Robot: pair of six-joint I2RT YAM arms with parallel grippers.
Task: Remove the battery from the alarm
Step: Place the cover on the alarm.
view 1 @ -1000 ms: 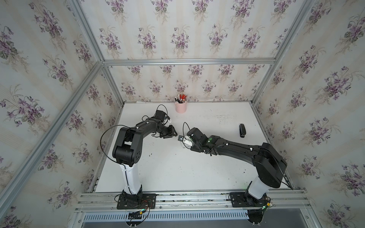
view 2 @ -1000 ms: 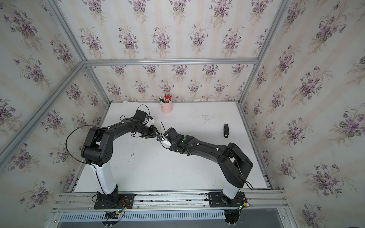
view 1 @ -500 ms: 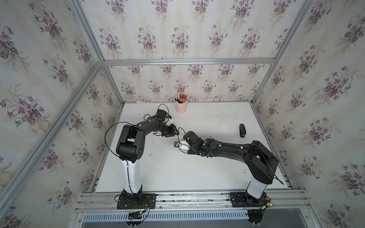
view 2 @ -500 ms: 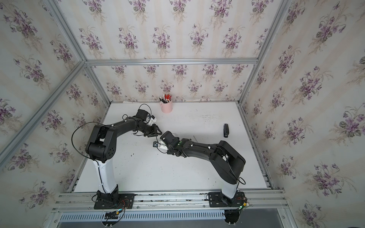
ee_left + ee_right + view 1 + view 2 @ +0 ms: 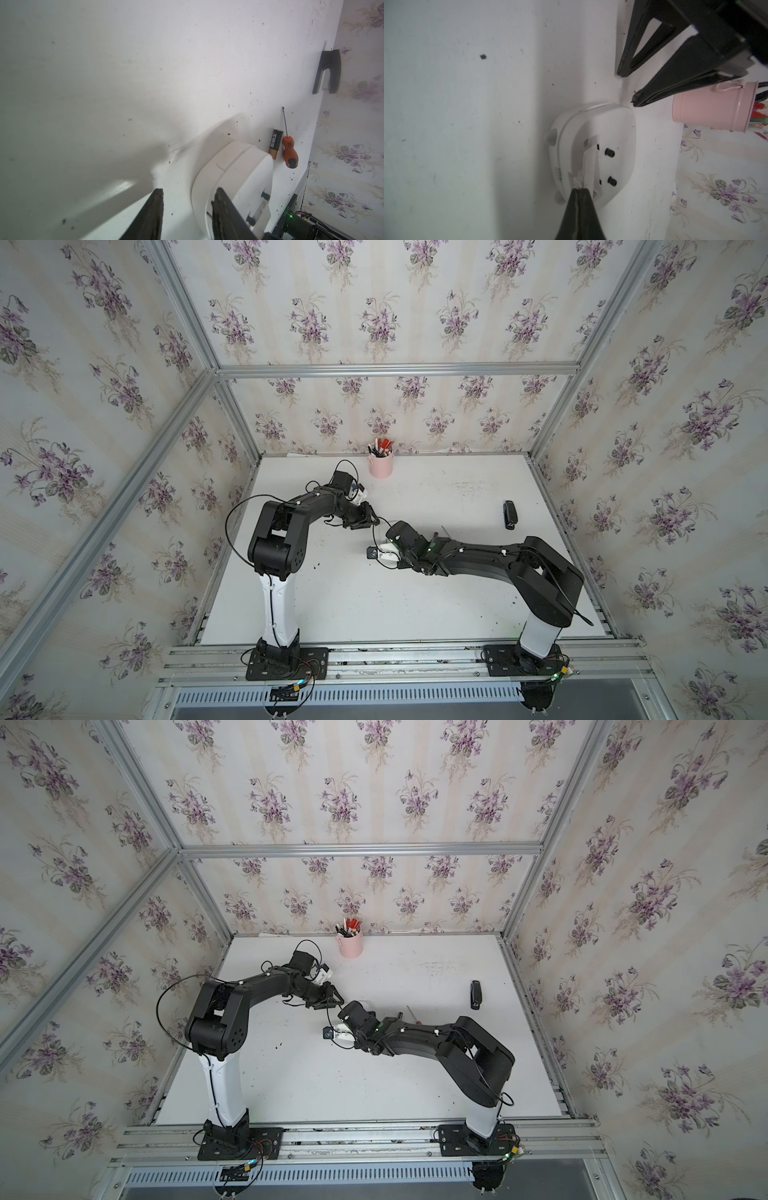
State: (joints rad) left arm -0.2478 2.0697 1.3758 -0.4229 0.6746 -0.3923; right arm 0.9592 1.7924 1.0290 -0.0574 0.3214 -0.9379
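**Alarm and battery.** The alarm [image 5: 616, 128] sits on the white worktop [image 5: 104, 83] with its plain back toward the right wrist camera, showing 2 black knobs [image 5: 609, 152] and a narrow compartment whose lid [image 5: 590, 164] stands raised. The right pincer [image 5: 578, 190] is fully closed, its 2 tips meeting on a frayed white tab [image 5: 577, 179] at the end of the alarm's compartment. The left pincer [image 5: 188, 194] is partly open, jaws apart and holding nothing. In the right wrist view its fingertips [image 5: 636, 99] sit just beside the alarm's rim, on the side opposite the right pincer; whether they touch the rim cannot be told. The battery [image 5: 275, 144], black with a copper end, lies on the worktop outside the alarm and just beside it, its copper end partly hidden behind the alarm's edge. An orange-handled screwdriver [image 5: 289, 152] lies alongside the battery on the side away from the alarm, touching it or nearly so. A black stapler [image 5: 329, 68] sits well apart from the alarm, beyond the screwdriver. A pink cup [image 5: 708, 110] of pens stands beyond the left pincer as seen from the alarm. In both top views the alarm is too indistinct to make out between the 2 arms.
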